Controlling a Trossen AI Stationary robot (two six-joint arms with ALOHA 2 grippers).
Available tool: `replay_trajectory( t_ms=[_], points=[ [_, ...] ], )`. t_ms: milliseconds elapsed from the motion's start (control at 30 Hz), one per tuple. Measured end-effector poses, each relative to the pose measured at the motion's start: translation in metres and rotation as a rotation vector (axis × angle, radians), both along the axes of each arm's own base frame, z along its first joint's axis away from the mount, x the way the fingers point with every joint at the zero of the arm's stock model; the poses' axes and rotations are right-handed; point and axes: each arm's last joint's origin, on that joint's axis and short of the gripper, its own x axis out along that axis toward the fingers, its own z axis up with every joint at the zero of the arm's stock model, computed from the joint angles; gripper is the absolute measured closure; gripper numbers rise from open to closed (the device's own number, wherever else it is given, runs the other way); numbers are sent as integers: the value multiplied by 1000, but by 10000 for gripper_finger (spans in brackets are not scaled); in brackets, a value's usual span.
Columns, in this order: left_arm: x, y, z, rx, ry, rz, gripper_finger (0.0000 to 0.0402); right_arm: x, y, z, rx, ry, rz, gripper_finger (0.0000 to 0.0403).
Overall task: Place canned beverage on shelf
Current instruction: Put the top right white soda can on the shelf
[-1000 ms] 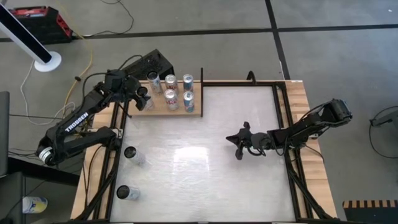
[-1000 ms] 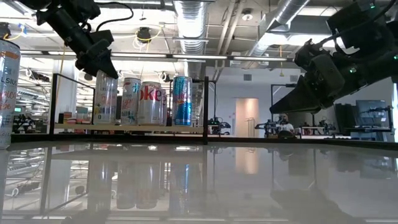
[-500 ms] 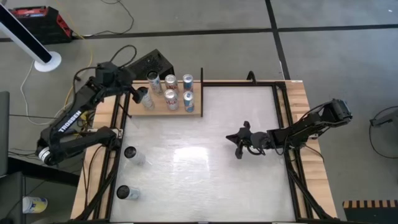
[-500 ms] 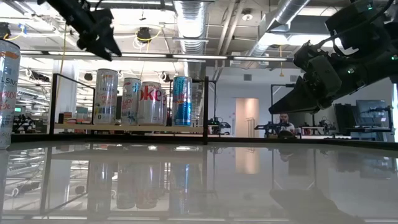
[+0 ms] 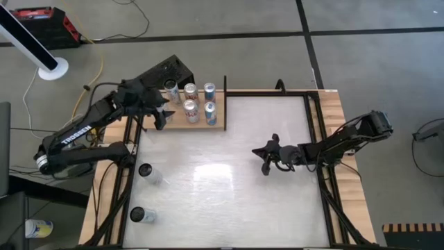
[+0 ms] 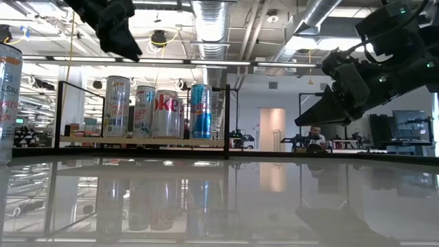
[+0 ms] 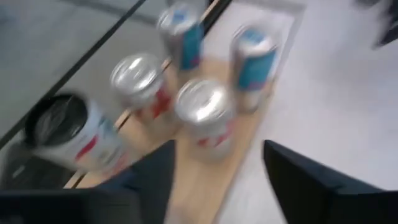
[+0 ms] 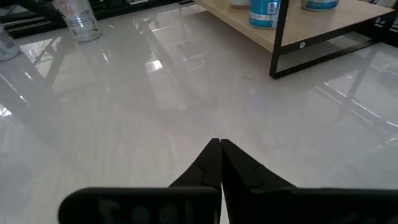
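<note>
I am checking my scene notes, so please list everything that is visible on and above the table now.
Slim metal beverage cans: at least five, silver with red or blue, standing on the shelf.
Light-wood shelf with black uprights: one, table's top-left corner in the high view.
Silver cans with dark tops: two, near the table's left edge.
Glossy white tabletop: one.
Left gripper: dark, open, above the shelf's left end.
Right gripper: dark, shut, over the table's right half.

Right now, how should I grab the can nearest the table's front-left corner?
Grip the can around its round side wall, mid-height, fingers level. It stands upright near the left edge with open tabletop to its right, so come in from there; the left gripper is closer.
</note>
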Motion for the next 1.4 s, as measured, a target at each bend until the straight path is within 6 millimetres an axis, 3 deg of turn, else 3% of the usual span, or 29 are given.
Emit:
replay_trajectory(
  t_ms=[200, 267, 867, 1400],
  points=[
    [9, 11, -17, -25, 155, 106, 358, 1, -3, 0, 14, -8, -16, 378],
    [13, 14, -21, -31, 171, 111, 387, 0, -3, 0, 16, -9, -16, 377],
    [10, 19, -31, 20, 348, 271, 401, 0, -3, 0, 15, 0, -14, 377],
    [3, 16, -42, -41, 498, 263, 402, 1, -2, 0, 34, 1, 27, 376]
  ],
)
